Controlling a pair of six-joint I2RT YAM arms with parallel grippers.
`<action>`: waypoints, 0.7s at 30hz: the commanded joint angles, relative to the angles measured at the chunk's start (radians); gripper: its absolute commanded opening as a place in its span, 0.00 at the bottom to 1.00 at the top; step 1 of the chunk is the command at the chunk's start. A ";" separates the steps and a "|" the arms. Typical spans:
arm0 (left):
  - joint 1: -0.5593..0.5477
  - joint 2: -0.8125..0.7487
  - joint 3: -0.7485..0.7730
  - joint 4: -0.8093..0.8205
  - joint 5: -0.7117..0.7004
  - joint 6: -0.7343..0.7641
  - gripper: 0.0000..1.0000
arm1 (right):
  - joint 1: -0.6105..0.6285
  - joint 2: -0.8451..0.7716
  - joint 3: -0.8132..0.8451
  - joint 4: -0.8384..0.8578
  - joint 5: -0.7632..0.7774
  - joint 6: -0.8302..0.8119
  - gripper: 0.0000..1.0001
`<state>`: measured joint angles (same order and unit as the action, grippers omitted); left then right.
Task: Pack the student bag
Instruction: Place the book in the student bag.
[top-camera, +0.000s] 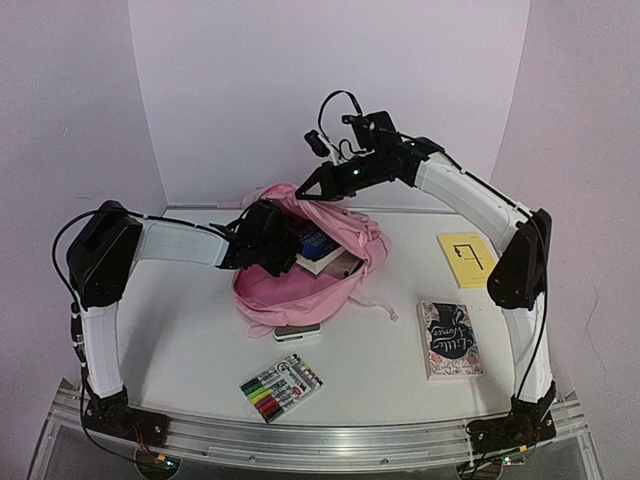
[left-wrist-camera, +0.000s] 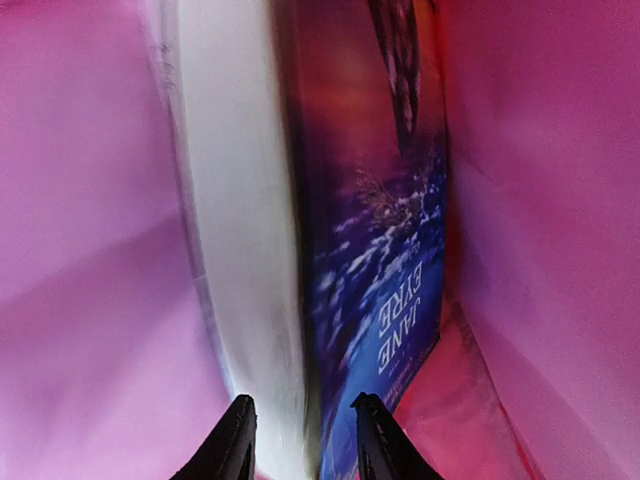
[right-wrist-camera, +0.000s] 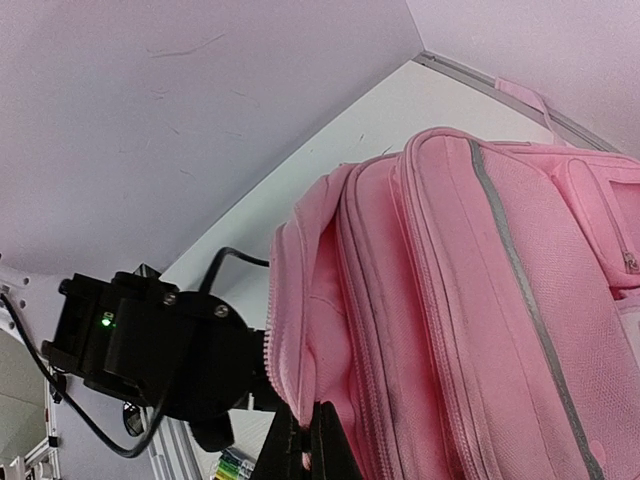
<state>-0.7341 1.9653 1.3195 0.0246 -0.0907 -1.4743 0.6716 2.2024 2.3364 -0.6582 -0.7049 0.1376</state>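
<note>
One pink backpack (top-camera: 290, 285) mid-table, mouth open
Right gripper (right-wrist-camera: 315, 425) pinched shut on its rim; left gripper (left-wrist-camera: 302, 402) straddles one book (left-wrist-camera: 385, 300) inside, grip unclear; two more outside — yellow book (top-camera: 466, 259), patterned book (top-camera: 449, 339) — plus one marker pack (top-camera: 281, 387)

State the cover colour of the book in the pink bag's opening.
Mostly deep blue with pale speckles; the book shows best in the left wrist view.
</note>
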 joint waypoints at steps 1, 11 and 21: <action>0.000 0.070 0.121 0.028 0.048 0.059 0.32 | -0.004 -0.100 0.005 0.121 -0.072 0.013 0.00; 0.008 0.176 0.243 0.091 0.084 0.147 0.18 | 0.006 -0.120 -0.037 0.124 -0.141 0.024 0.00; 0.103 0.216 0.290 0.068 0.153 0.231 0.23 | -0.016 -0.100 -0.046 0.123 -0.111 0.030 0.00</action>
<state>-0.6953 2.1732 1.5300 0.1098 0.0484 -1.3479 0.6674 2.1845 2.2705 -0.5983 -0.7594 0.1593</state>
